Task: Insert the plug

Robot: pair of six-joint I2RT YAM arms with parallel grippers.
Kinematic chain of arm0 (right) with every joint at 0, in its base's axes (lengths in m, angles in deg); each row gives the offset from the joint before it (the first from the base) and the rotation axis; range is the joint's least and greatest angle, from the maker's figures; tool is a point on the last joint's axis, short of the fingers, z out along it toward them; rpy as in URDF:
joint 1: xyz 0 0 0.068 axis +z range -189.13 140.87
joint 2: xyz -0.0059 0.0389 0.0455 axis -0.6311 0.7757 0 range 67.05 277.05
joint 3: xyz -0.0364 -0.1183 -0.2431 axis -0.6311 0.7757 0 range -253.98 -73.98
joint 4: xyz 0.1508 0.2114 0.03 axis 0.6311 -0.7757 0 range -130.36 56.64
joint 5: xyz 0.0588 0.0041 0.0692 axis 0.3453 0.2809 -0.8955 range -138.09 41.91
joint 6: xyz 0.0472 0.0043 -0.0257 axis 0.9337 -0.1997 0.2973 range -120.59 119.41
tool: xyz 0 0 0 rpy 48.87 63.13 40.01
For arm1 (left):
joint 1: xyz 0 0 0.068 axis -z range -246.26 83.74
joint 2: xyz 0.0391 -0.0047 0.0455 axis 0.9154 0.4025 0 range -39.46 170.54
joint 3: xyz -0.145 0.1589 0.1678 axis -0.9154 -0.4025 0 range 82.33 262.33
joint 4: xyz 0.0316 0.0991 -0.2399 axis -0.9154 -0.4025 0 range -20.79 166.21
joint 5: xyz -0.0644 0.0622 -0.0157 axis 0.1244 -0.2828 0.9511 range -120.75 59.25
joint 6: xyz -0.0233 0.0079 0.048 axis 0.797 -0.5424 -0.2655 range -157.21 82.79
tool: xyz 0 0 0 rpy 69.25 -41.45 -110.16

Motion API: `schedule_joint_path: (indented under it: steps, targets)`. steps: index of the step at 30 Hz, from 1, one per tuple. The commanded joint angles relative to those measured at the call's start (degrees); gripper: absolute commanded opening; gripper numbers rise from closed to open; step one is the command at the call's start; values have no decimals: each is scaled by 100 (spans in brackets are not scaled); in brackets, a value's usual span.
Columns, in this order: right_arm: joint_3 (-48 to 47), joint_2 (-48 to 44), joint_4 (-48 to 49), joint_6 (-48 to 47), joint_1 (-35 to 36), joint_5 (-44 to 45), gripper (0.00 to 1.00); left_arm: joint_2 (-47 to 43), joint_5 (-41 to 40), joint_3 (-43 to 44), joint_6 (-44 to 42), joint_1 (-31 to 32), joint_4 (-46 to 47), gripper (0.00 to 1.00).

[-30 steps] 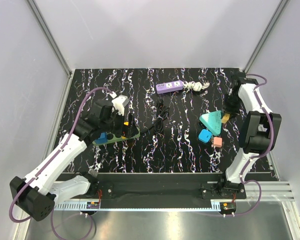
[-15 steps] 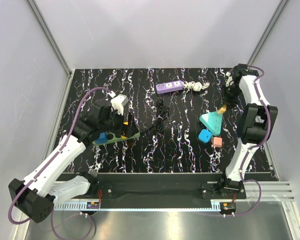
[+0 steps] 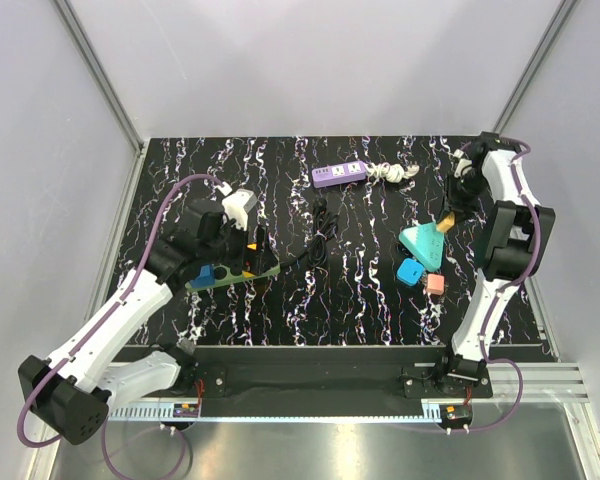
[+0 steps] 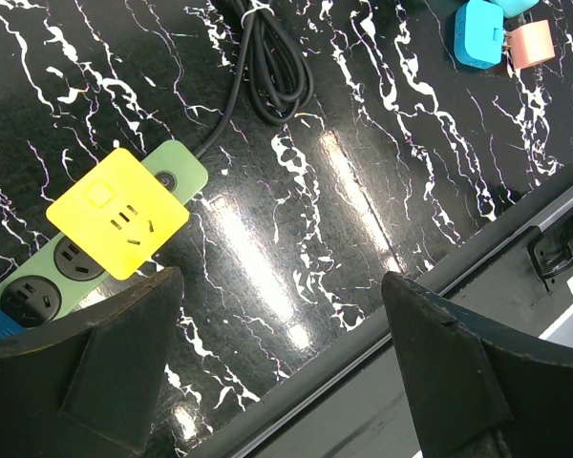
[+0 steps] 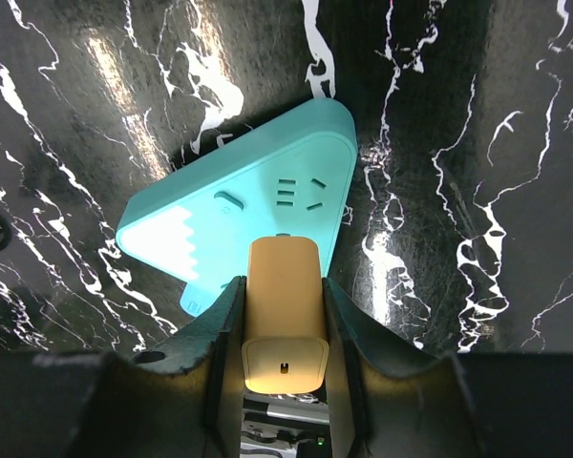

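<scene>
gripping the orange plug between clenched fingers, the right gripper has it over the teal triangular socket, can't tell if it's touching. left gripper is spread wide and holding nothing, above the green power strip with its yellow adapter.

Bench, L side: long strip, square adapter on its cable end. Left claw above strip. Ctr: cable bundle, just R of strip. Far ctr: short strip, cord coil just R of it. R side: triangular socket; cube plug near side of it, small plug just R of cube. Plug in right claw, over socket's edge.
</scene>
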Motion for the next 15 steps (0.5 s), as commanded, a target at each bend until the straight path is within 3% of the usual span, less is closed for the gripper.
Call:
schedule_joint_path:
  steps: [1,15]
  targets:
    - [-463,148,-203,-181,-7,-275,0,-78,-47,4,-41,-27,217,89]
    - [-674,499,-371,-190,-24,-328,0,-139,-64,13,-59,-27,191,89]
